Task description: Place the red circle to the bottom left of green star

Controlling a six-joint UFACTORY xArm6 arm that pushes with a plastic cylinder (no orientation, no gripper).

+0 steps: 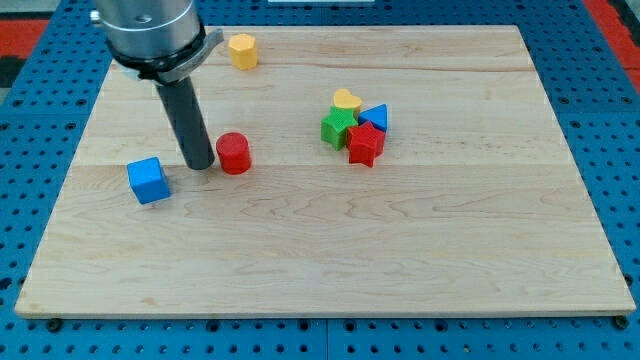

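1. Camera view: task partway. Red circle [233,153] sits mid-counter [420,260], well left of green star [337,128] and slightly lower; a gap remains to close.
2. My tip [200,165] sits just beside the circle's left side, right of blue cube [148,180].
3. No jaws on this rig.
4. Circle: short upright cylinder, ridged top.

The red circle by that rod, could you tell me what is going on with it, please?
My tip sits just to the view's left of the red circle, close against it, placed to push it toward the view's right. The green star lies farther right in a cluster with a yellow heart, blue triangle and red star. The circle is still well short of the star's bottom left.
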